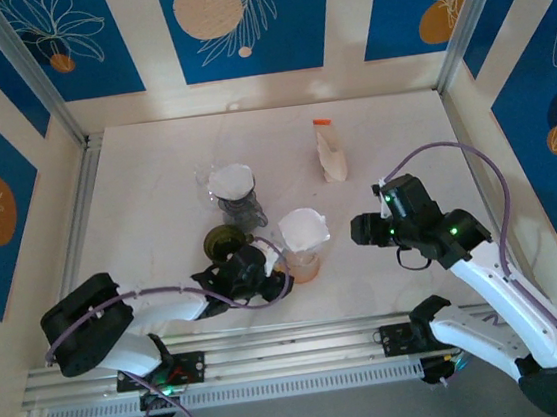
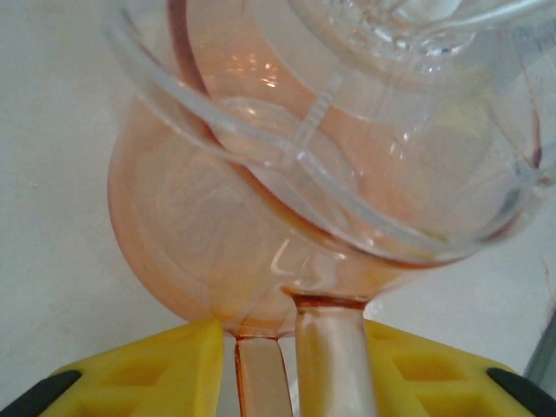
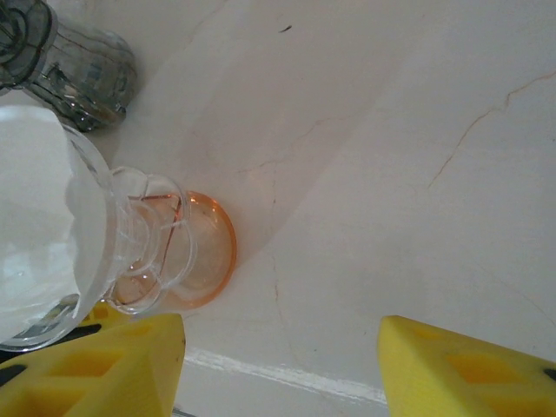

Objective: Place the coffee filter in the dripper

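White paper filter (image 1: 303, 228) sitting open inside clear plastic dripper (image 3: 139, 234), dripper resting atop orange glass carafe (image 1: 303, 266), standing near the tabletop's (image 1: 155, 182) front edge, centre.

Overhead, two wrist close-ups of dripper (image 3: 143, 234)

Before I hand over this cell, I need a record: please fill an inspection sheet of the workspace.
Surface: white marbled table, no spill seen.
Job's things: white paper filter sits in clear plastic dripper atop orange glass carafe.
Clutter: second filter-lined dripper on grey glass carafe; dark green round vessel; cream filter pack.
Grippers: left gripper straddles carafe handle, grip unclear; right gripper open, empty.
Cables: purple cables looped, unsnagged.
Surroundings: blue floral wall panels.
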`<act>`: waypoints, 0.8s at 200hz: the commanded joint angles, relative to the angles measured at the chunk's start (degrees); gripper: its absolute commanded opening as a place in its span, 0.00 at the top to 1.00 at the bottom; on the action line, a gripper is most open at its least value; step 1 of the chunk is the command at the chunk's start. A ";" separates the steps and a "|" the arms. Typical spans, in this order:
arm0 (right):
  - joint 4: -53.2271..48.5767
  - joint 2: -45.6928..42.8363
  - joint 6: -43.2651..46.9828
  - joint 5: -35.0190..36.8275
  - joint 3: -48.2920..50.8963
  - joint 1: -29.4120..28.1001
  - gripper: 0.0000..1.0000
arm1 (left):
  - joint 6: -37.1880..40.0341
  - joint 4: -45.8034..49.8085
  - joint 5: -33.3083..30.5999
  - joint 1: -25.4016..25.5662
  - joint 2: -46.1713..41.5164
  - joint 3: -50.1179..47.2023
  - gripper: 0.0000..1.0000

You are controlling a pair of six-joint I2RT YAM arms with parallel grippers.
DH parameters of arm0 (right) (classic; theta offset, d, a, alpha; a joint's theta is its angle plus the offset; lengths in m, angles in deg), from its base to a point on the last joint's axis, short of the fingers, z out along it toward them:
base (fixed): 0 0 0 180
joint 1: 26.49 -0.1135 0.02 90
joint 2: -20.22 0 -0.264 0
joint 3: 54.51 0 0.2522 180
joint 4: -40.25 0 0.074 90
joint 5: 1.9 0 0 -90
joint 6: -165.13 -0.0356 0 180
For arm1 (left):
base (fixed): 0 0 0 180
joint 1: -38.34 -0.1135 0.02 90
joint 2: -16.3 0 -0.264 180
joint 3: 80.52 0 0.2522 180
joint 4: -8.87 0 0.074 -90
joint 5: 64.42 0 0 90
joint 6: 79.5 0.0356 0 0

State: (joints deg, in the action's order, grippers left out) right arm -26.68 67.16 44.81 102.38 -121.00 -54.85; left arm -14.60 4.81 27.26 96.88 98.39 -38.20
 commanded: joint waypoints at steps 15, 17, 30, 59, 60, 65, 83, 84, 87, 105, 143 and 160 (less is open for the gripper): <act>0.42 -0.88 0.26 -1.54 1.21 0.32 0.39 | -1.08 -5.10 -3.29 0.51 2.54 -0.11 0.60; 0.50 -0.88 0.24 -1.54 1.22 0.28 0.39 | -1.31 -5.53 -3.37 0.52 2.75 -0.20 0.60; 0.63 -0.80 0.18 -1.53 1.22 0.30 0.39 | -2.41 -7.76 -3.86 0.48 3.79 -0.57 0.61; 0.21 -0.87 0.09 -1.50 1.18 0.32 0.39 | -4.10 -13.29 -5.11 0.52 6.89 -0.98 0.63; 0.24 -0.88 0.05 -1.47 1.20 0.32 0.39 | -4.13 -13.55 -5.19 0.47 7.01 -0.97 0.63; 0.17 -0.89 0.01 -1.42 1.23 0.28 0.39 | -4.39 -14.37 -5.56 0.50 7.53 -0.90 0.63; -0.20 -0.88 -0.26 -1.37 1.23 0.33 0.39 | -4.67 -16.27 -6.59 0.47 9.29 -0.29 0.64; -0.24 -0.88 -0.31 -1.41 1.23 0.33 0.40 | -4.68 -16.32 -6.64 0.45 9.40 -0.23 0.64; -0.33 -0.85 -0.33 -1.30 1.27 0.32 0.40 | -4.69 -16.28 -6.86 0.43 9.55 -0.03 0.64; -0.59 -0.88 -0.65 -1.01 1.66 0.32 0.39 | -4.38 -16.68 -7.87 0.17 10.42 1.08 0.64; 0.02 -0.88 -1.41 -0.50 2.59 0.47 0.40 | -4.35 -17.53 -8.79 -1.26 12.92 3.73 0.64; 0.66 -0.71 -1.71 -0.66 3.26 0.81 0.40 | -5.00 -18.62 -8.62 -2.17 14.46 4.67 0.64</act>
State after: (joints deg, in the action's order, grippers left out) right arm -26.66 67.16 44.35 102.21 -118.99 -54.69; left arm -18.16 -11.30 20.37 96.07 110.61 -35.73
